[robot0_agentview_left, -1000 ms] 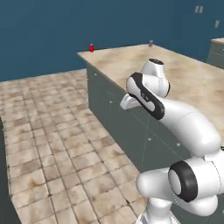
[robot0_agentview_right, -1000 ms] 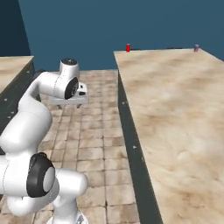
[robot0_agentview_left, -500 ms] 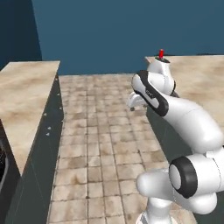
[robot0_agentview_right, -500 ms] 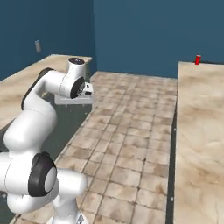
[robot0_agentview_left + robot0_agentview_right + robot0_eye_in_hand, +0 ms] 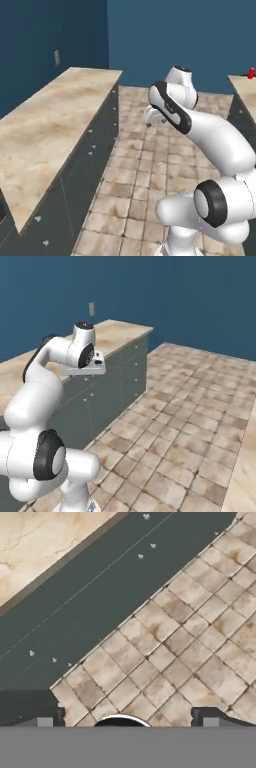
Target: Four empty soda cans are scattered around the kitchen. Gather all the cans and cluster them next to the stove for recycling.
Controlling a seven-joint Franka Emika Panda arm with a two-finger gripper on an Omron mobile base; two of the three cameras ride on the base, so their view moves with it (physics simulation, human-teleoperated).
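You're between pick-ups here, by the look of it: the base faces down the tiled floor (image 5: 150, 165) of the aisle, and the arm is tucked in high with nothing in it. The pincer (image 5: 127, 718) has its two dark tips standing wide apart at the bottom of the hand view, and between them there's just floor tile and the dark cabinet front (image 5: 95, 587) of the left-hand desk (image 5: 55, 120). Empty-handed, then.

Where's a can? Look far right in the left base view: a red soda can (image 5: 251, 73) stands upright on the corner of the other desk (image 5: 242, 85), well apart from the arm, across the aisle. That's the one can on offer right now; the stove I can't place from here.

So I'd call this the search-and-approach step. Next move, as I judge it: keep turning the base left, away from the red can and toward the left-hand desk. Watch the desk edge as you close in.
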